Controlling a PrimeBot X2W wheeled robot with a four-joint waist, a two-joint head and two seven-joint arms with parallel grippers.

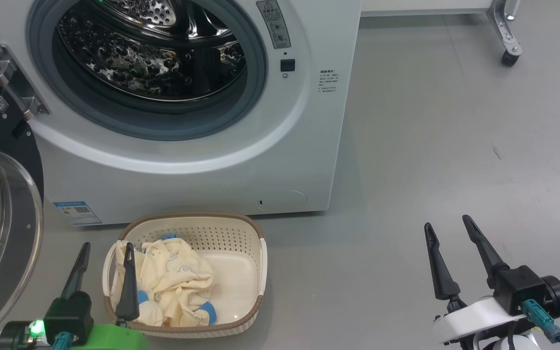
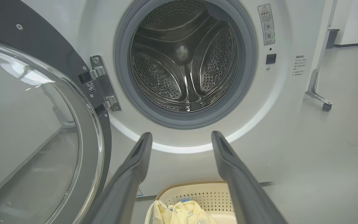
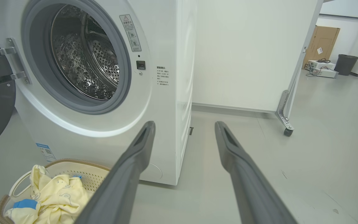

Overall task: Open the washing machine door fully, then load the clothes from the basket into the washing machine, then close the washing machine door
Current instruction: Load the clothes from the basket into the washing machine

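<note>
The clothes (image 1: 173, 279), pale yellow with blue cuffs, lie heaped in the basket's (image 1: 241, 222) left half. The left pincer (image 1: 106, 248) hangs open and empty at that basket's left rim. The right pincer (image 1: 446, 222), also spread, hovers over bare floor (image 1: 430, 146). Behind the basket, the washing machine (image 1: 212, 184) gapes, and the washing machine door (image 1: 22, 155) is swung wide at the left.

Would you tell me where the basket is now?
In the head view the basket sits on the floor at lower left, just before the washing machine, beside the left gripper.
</note>
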